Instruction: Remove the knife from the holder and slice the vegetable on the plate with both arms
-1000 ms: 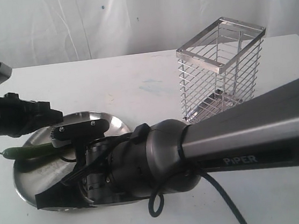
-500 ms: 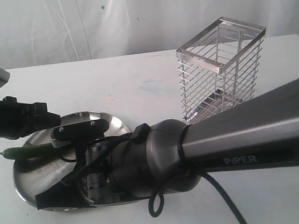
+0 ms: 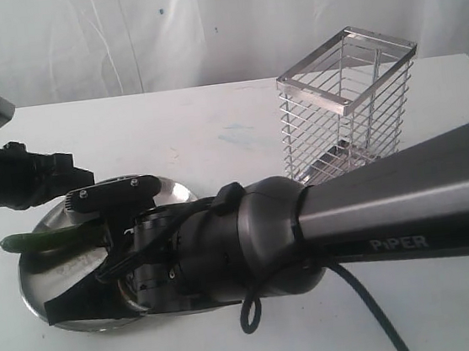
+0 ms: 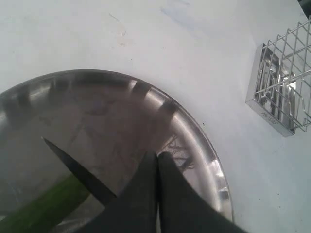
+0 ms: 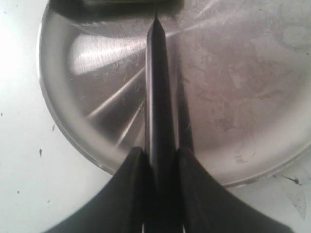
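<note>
Quick update: compared with a second ago, the right arm (image 3: 375, 219) is seen shifted up and toward 9 o'clock in the exterior view, and the left arm (image 3: 18, 176) is nearly still, so the cut looks like it's being lined up, not yet made.

The knife (image 5: 158, 92) is already out of the holder (image 3: 347, 107), which stands well apart at about 2 o'clock from the plate (image 3: 173, 195) on the tabletop (image 3: 212, 127). The right tool (image 5: 159, 160) is clamped tight on the knife, blade pointed out over the plate toward the vegetable (image 3: 43, 240).

The vegetable is lying at the plate's 9 o'clock edge, stem curling off the rim. The left tool (image 4: 157, 162) is seen fully closed with nothing visible between its tips, just above the vegetable (image 4: 46, 208). Whether it's actually pinned can't be told. Judgement: steadying is still needed before slicing.
</note>
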Controlling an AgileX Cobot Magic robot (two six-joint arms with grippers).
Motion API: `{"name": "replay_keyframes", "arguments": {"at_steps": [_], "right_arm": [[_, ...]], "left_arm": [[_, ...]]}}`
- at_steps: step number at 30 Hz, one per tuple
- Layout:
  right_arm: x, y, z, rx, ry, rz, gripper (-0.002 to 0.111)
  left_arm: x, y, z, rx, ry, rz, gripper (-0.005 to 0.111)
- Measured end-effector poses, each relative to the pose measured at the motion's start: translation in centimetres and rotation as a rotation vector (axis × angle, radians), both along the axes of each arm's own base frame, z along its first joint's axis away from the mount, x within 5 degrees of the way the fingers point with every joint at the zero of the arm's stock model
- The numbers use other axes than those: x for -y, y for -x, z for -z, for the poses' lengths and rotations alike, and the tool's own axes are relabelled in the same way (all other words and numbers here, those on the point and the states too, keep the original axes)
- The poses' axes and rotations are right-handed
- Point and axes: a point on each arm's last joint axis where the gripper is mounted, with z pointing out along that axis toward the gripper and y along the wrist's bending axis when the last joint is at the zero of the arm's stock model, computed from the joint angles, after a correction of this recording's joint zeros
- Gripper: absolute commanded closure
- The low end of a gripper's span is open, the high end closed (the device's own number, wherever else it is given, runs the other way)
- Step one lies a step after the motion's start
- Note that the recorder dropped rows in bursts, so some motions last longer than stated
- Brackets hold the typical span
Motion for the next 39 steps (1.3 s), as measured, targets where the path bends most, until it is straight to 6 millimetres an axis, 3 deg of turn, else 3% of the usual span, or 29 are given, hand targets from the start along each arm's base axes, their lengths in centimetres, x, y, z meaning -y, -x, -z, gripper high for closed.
{"name": "replay_keyframes", "arguments": {"at_steps": [39], "right_arm": [[-0.06,0.35,0.58,-0.083,-0.021,0.044,0.108]], "left_arm": [[0.04,0.19,0.15,-0.014,-0.02,0.027,0.107]]}}
